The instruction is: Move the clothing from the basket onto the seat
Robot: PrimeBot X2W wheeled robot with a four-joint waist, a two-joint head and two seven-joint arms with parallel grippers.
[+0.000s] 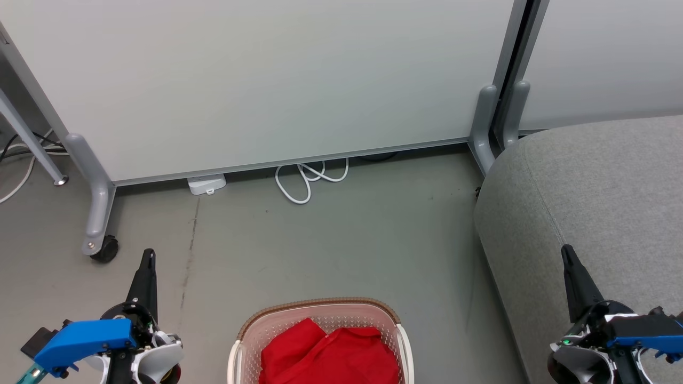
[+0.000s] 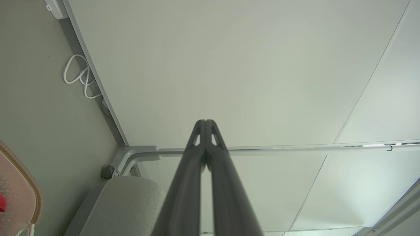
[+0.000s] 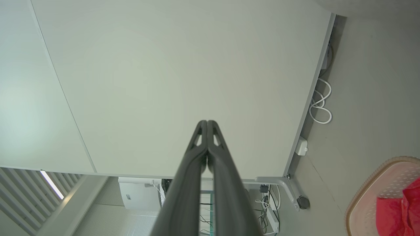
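Observation:
Red clothing (image 1: 331, 354) lies bunched inside the cream basket (image 1: 251, 333) on the floor at the bottom centre of the head view. The grey seat (image 1: 597, 192) fills the right side. My left gripper (image 1: 148, 257) is shut and empty, left of the basket, fingers pointing at the partition. My right gripper (image 1: 567, 254) is shut and empty too, hovering over the seat's front part. In the left wrist view the shut left gripper (image 2: 205, 122) points at the wall, with the basket (image 2: 19, 183) at the left edge. The right wrist view has the shut right gripper (image 3: 207, 122), the basket (image 3: 370, 193) and clothing (image 3: 397, 213).
A pale wheeled partition (image 1: 256, 80) stands behind the basket, one castor foot (image 1: 101, 245) near my left gripper. A white cable (image 1: 307, 178) and a power block (image 1: 206, 184) lie at its base. Bare grey floor (image 1: 331, 240) spreads between basket and partition.

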